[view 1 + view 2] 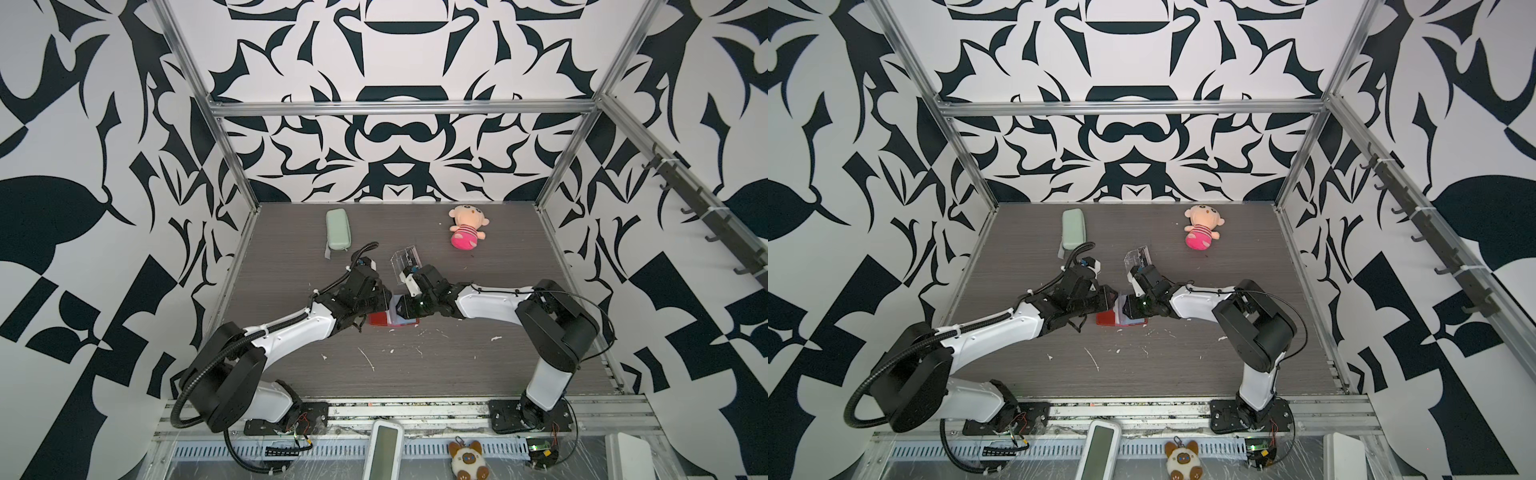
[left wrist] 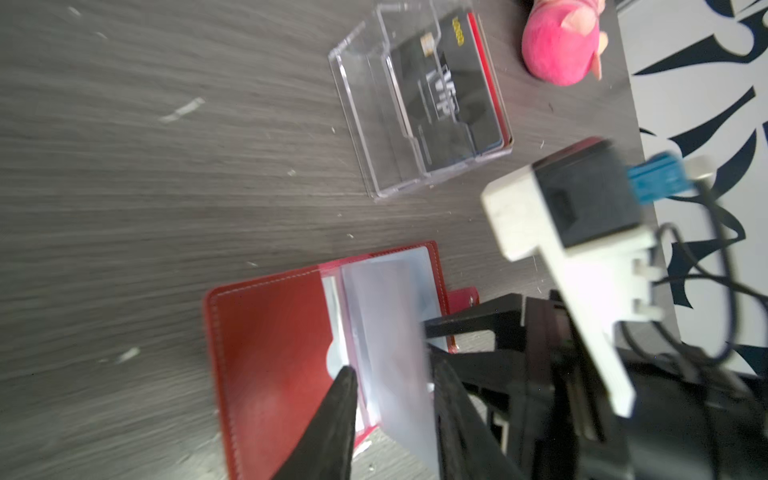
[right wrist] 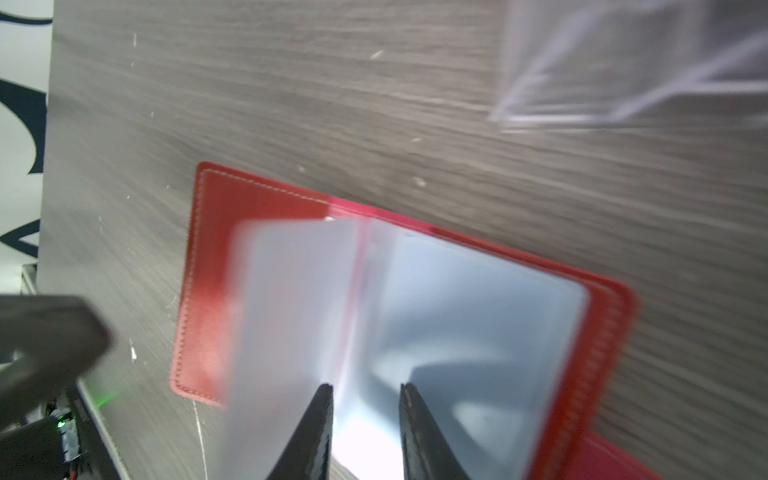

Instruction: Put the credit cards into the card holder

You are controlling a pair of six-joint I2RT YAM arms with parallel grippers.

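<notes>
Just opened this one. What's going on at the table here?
Both arms are working over the card holder, which lies open on the table. The left gripper has its jaws apart with a clear sleeve page standing between them. The right gripper is open too, just above the pages. Neither holds a card. The credit cards sit in the clear box beyond the holder. Whether any sleeve is filled I cannot tell.
</notes>
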